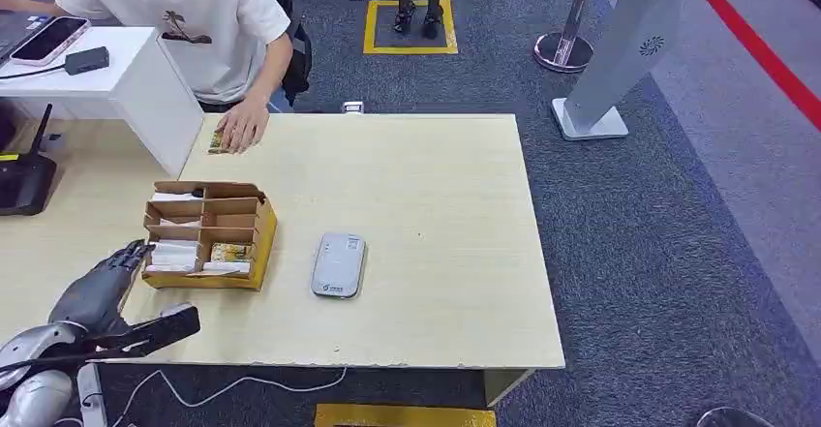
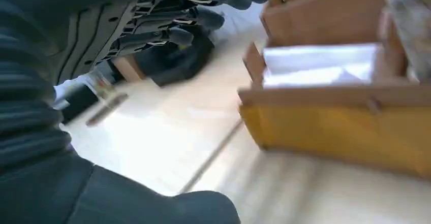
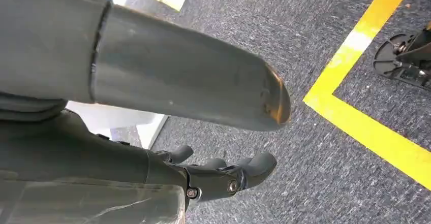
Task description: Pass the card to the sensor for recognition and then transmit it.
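The left hand (image 1: 97, 291), fingers (image 2: 203, 18) apart and holding nothing, hovers beside the box (image 1: 208, 235) near the counter's (image 1: 436, 204) left edge. Bare counter lies right of the grey sensor (image 1: 338, 265). A yellowish card (image 1: 232, 252) sits in the box's front compartment. The right hand (image 3: 223, 176) hangs over carpet, fingers spread, empty.

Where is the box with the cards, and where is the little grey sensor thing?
Card box (image 1: 254, 249), head view, on its yellow side wall.
Sensor (image 1: 338, 264), head view, on the middle of its grey top.

A yellow patterned card (image 1: 231, 252) lies flat in the divided cardboard box (image 1: 259, 238); the grey sensor (image 1: 338, 265) lies just beside it.
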### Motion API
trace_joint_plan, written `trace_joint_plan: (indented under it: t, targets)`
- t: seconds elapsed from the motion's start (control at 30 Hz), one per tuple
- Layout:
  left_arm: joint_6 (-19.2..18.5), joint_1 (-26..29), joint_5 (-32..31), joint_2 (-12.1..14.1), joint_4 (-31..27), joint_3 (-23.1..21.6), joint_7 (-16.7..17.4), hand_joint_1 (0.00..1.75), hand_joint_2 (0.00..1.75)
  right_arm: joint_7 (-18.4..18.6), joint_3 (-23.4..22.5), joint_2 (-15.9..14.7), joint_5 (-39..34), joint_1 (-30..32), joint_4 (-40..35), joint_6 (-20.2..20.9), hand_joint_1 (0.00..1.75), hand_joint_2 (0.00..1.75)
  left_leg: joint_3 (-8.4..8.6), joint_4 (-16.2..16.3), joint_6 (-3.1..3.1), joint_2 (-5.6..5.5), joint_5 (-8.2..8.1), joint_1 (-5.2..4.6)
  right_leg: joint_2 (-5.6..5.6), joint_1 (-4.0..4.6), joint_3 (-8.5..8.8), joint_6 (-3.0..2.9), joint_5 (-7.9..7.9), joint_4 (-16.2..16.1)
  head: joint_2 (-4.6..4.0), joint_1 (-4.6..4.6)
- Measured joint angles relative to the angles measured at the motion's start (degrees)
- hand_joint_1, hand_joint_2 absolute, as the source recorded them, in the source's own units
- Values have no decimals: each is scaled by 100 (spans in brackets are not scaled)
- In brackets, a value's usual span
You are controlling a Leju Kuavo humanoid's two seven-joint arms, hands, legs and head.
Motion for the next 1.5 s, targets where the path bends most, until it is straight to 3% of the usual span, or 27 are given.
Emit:
trace_joint_plan:
  t: [0.23, 0.5, 0.9, 1.5]
  targets:
    - [155, -694, -441, -428, 358, 0, 0, 0, 175, 0, 11, 0, 0, -57, 0, 0, 0, 0, 1, 1, 1, -4, 2, -1, -4, 0, 6, -1, 4, 0, 0, 2]
    - [163, -939, -581, -693, 570, -2, -6, 0, 175, 7, 11, 0, 0, -59, 4, -2, 0, 0, 1, 2, 0, -2, 1, -1, 1, 0, 2, -1, 3, 0, 0, 2]
    - [157, -1137, -622, -848, 699, -2, -17, 0, 175, 4, 11, 0, 0, -59, 22, -2, 0, 0, 0, 1, 0, 2, 1, -1, 3, 0, 3, -1, 3, 0, 0, 2]
    - [72, -1170, -520, -850, 736, -2, -37, 0, 175, 4, 11, 0, 0, -60, 26, 0, 0, 0, 0, 1, 0, 2, 1, -1, 3, 0, 3, -1, 3, 0, 0, 2]
